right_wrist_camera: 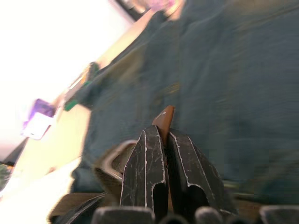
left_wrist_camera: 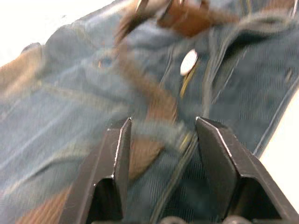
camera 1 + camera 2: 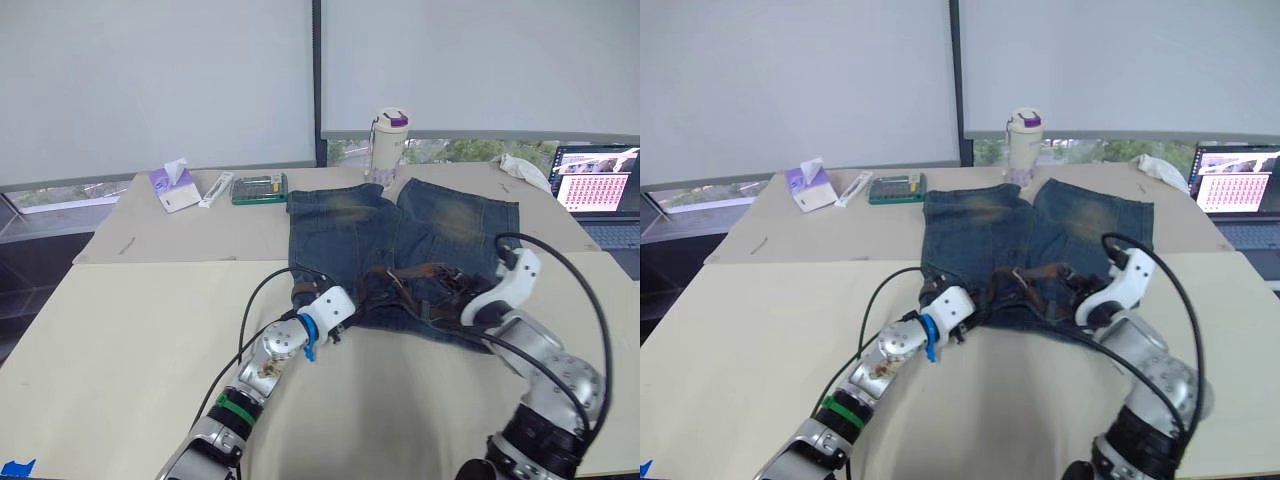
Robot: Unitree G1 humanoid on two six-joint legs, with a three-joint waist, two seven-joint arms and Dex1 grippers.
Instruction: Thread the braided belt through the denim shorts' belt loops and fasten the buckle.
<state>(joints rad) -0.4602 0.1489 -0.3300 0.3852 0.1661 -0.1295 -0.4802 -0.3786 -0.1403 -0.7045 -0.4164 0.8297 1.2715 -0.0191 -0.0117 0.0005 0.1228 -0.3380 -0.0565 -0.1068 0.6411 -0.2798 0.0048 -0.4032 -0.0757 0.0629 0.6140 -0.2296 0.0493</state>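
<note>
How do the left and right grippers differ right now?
The left gripper has its jaws spread open over the braided belt on the denim shorts, gripping nothing. The right gripper has its jaws shut on the belt's brown tip. The left works the waistband's left end, the right its right end. Both are at the waistband.

My two black fingers (image 1: pixel 161 154) pinch a tan-brown tip of the braided belt (image 3: pixel 415 278), which runs dark brown across the waistband. The denim shorts (image 3: pixel 400 240) are faded blue, with yellowish worn patches on both legs and a pale silver button. My left gripper (image 2: pixel 161 140) is black too, on a white wrist with a blue clip. The table (image 3: pixel 120 330) is pale cream. Behind stand a cream bottle (image 3: pixel 388 140) with a purple lid, a purple-and-white tissue box (image 3: pixel 175 187) and a green case (image 3: pixel 259 188).
</note>
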